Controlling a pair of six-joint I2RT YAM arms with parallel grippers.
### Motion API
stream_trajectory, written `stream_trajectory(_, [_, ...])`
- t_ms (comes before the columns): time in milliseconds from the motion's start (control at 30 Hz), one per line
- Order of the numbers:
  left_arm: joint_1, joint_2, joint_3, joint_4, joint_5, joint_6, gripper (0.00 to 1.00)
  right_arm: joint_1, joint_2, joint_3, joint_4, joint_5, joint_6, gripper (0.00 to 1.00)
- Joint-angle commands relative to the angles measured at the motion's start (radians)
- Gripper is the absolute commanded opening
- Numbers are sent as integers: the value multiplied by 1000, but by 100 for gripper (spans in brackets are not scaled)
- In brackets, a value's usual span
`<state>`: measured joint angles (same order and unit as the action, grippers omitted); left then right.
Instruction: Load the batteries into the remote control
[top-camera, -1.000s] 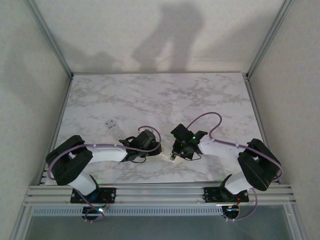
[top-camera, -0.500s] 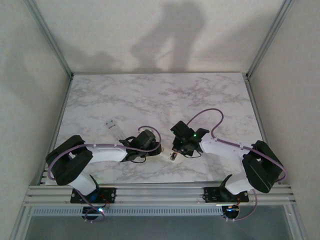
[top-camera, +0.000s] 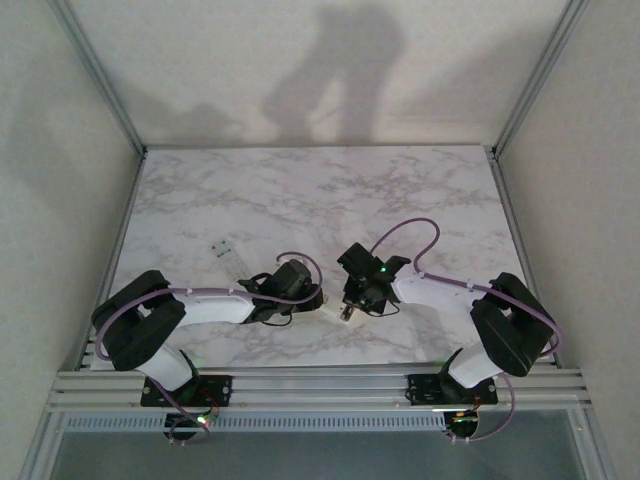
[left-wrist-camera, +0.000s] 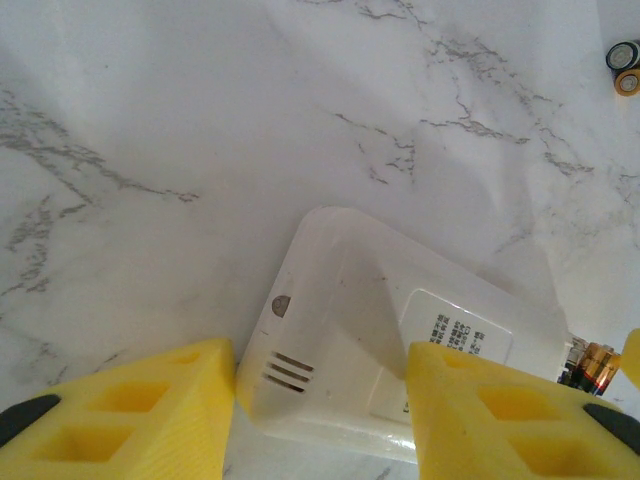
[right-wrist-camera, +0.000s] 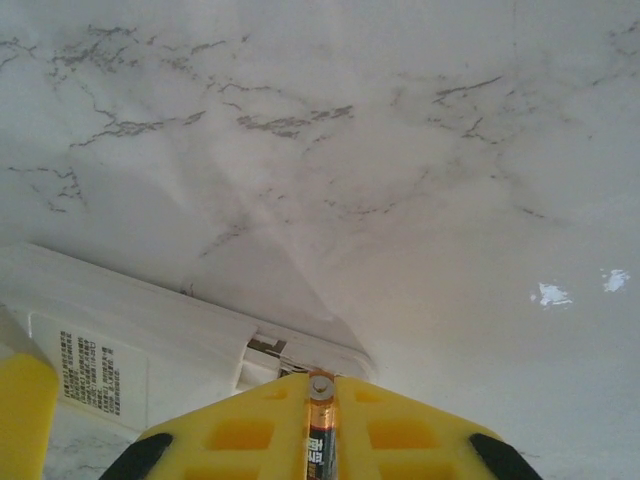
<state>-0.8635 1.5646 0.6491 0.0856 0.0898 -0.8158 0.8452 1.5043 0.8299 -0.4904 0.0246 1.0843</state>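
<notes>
left gripper (left-wrist-camera: 318, 400) clamped on the remote control (left-wrist-camera: 350, 320), label side up, we see it front-middle of the table (left-wrist-camera: 200, 120) | right gripper (right-wrist-camera: 320, 400) pinching a battery (right-wrist-camera: 321, 450) right by its open bay | two spare batteries (left-wrist-camera: 624, 68) lying nearby

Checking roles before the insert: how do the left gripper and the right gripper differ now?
The left gripper clamps the remote control by its sides, jaws spread wide; the right gripper pinches one battery, jaws nearly closed. The left gripper's load is broad and flat; the right gripper's is a slim cylinder lying lengthwise between the pads, tip forward. Both have yellow pads and hold something.
</notes>
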Motion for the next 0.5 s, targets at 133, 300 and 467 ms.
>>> stream_trajectory(133, [-29, 24, 0, 33, 63, -9, 48, 15, 5, 0, -28, -5, -23, 13])
stream_trajectory(300, [-30, 24, -4, 34, 59, -8, 48, 24, 15, -6, -30, -8, -22, 13])
stream_trajectory(467, [-31, 22, -6, 35, 59, -10, 48, 34, 30, -10, -27, -8, -23, 12])
